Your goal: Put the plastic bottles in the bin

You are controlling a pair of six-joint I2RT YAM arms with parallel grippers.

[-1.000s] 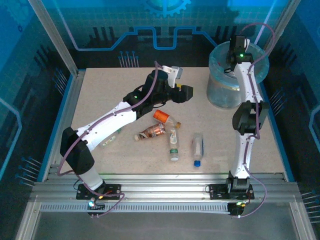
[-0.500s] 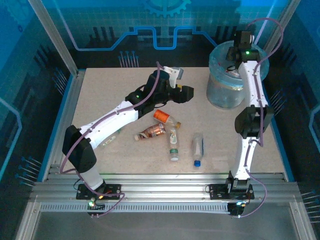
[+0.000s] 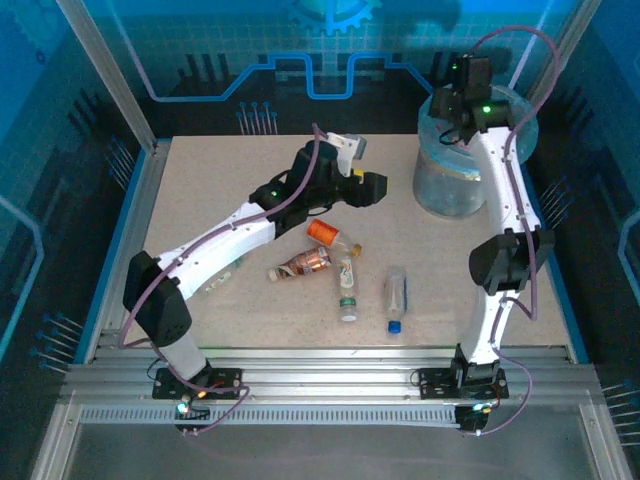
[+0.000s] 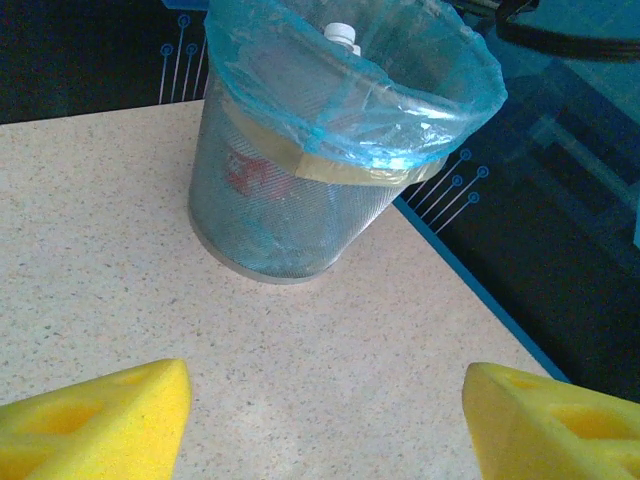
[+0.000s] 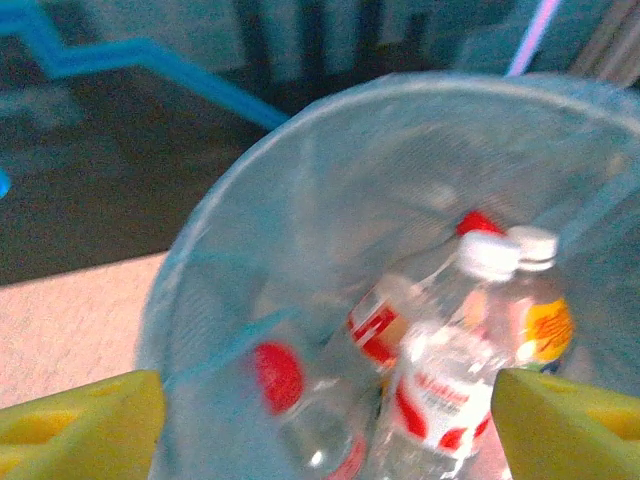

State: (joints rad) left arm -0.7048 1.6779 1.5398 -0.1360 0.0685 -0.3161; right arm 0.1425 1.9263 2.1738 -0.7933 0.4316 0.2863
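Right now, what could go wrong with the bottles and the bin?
1. The bin already holds several bottles, and a white cap pokes up near its rim, so later ones might bounce out.
2. The right gripper hangs open over the bin while the left gripper, open too, points at it; the arms might bump.
3. The left arm reaches over the orange bottle; lowering carelessly could send it rolling.
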